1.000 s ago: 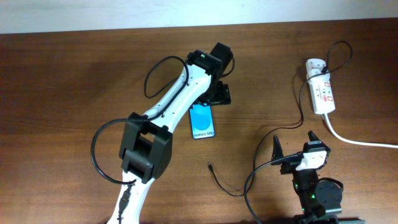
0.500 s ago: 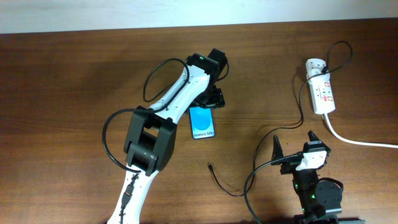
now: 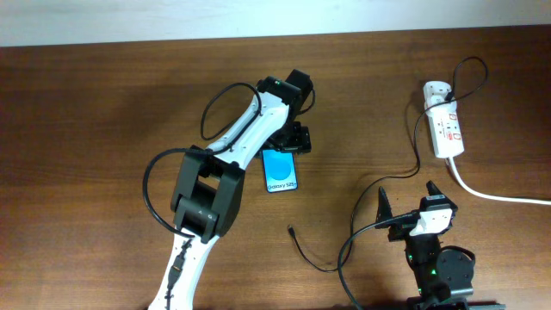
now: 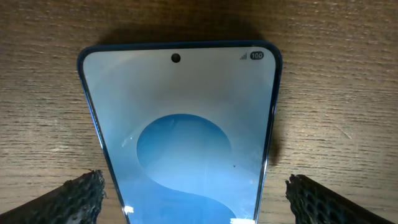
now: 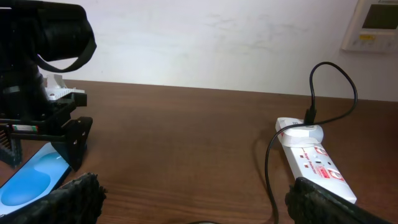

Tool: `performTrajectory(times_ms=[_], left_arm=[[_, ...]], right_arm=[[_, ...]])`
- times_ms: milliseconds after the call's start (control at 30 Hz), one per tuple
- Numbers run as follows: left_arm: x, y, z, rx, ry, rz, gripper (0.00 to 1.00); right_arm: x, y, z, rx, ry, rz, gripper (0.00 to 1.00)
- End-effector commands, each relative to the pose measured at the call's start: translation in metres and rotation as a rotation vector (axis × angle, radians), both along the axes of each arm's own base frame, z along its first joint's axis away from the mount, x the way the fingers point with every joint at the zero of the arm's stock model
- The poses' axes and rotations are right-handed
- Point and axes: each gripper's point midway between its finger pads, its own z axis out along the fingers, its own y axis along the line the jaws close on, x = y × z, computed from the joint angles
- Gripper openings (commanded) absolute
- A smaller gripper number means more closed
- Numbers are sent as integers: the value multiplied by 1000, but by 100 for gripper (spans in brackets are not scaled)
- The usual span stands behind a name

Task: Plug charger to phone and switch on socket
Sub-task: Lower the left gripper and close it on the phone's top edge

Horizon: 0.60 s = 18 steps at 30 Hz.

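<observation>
1. Overhead: slim blue-screened glass phone (image 3: 281, 172) flat at frame centre on brown wood-grain table (image 3: 103, 112). Left gripper (image 3: 290, 140) over its upper end, probably to steady it. Thin black charger cable's plug tip (image 3: 292, 229) loose just below the phone. White plastic power strip (image 3: 446, 129) upper right.
2. Left wrist: ribbed black pads (image 4: 78, 196) spread apart, flanking glossy screen.
3. Right wrist: right gripper (image 5: 198, 202) spread, empty, lower edge.

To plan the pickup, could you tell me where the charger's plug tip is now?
In the overhead view, the charger's plug tip lies free just below the phone, to the left of the right gripper.
</observation>
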Motion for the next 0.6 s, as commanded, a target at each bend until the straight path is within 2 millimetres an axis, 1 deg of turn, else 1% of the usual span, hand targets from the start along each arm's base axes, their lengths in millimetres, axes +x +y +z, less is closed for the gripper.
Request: performTrajectory(times_ms=[0, 200, 333, 367, 433, 467, 567], left_arm=[[-1, 7, -8, 6, 26, 4, 99], [-3, 8, -10, 9, 31, 6, 99], [-10, 11, -28, 23, 60, 18, 99], [-9, 8, -34, 10, 63, 17, 99], [-13, 9, -48, 23, 89, 16, 99], [-15, 10, -52, 28, 98, 16, 99], [-16, 11, -52, 31, 105, 16, 99]], right_arm=[[0, 0, -2, 3, 4, -3, 98], [0, 0, -2, 3, 4, -3, 98], [0, 0, -2, 3, 4, -3, 98], [0, 0, -2, 3, 4, -3, 98], [0, 0, -2, 3, 4, -3, 98], [0, 0, -2, 3, 4, -3, 99], [0, 0, -2, 3, 4, -3, 98]])
